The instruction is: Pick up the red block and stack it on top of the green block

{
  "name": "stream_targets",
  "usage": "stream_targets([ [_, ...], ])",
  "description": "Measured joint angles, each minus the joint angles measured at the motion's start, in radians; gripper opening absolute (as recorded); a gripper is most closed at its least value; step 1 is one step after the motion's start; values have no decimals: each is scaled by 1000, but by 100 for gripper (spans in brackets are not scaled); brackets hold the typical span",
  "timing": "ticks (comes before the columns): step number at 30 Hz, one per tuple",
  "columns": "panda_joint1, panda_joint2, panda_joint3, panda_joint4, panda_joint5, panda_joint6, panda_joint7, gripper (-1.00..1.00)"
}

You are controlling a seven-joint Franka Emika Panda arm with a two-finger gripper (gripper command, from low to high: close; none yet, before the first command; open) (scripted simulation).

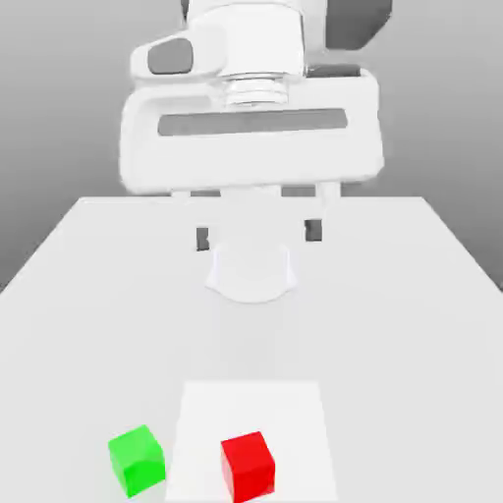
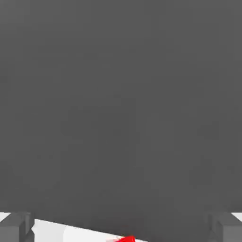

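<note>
- We see the red block [image 1: 247,466] nearest the exterior camera, sitting on a paler square patch [image 1: 253,413] of the surface [image 1: 88,295]. Untouched, flat on one face.
- The green block [image 1: 137,459] sits just beside it, toward the exterior view's left, off the patch. The two are near each other but apart, with a clear gap between.
- Nothing else lies around the blocks, so we judge nothing blocks a straight descent onto red.
- Further back, the tool [image 1: 257,234] hangs above the middle of the surface, well apart from both blocks. Its jaws stand wide apart and carry nothing.
- In the hand view we catch a sliver of the red block [image 2: 126,239] at the frame edge between the two fingers [image 2: 15,227].
- Step in hand, as we read it: the reach, with no grasp begun.
- Next move calls for bringing the tool over red, lining the jaws with two opposite faces, then dropping down.
- Risk: green is close enough that a finger could clip it on the way in.
</note>
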Motion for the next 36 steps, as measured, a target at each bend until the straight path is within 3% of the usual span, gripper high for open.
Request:
stream_targets([
  [9, -1, 322, -3, -61, -22, 127, -103, 0],
  [14, -22, 502, 23, -46, -2, 262, -132, 0],
  [15, -30, 530, 30, -42, 0, 285, -134, -100],
  [22, -32, 532, 32, -41, -1, 287, -133, -100],
  [27, -23, 379, 11, -65, -34, 158, -113, -100],
  [36, -179, 291, -103, -70, -25, 74, -335, -100],
])
